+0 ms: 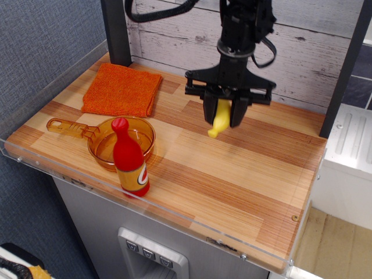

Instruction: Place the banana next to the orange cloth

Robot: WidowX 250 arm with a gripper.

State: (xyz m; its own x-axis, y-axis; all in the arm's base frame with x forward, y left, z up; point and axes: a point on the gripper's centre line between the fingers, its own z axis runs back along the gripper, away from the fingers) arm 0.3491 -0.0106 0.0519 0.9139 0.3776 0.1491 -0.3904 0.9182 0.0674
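Mid-carry, the gripper (223, 114) sat upper centre of the frame, jaws clamped on the banana (219, 118), which hung lifted off the table (244, 174), lower tip angled down-left. The orange cloth (122, 89) lay flat at upper left, well apart. Best play judged: travel left, lower onto the bare wood just right of the cloth's edge, not onto it, and stay above the amber pan (119, 141) and red bottle (130, 158) at lower left. Striped wood top, clear raised lip, grey plank wall behind.
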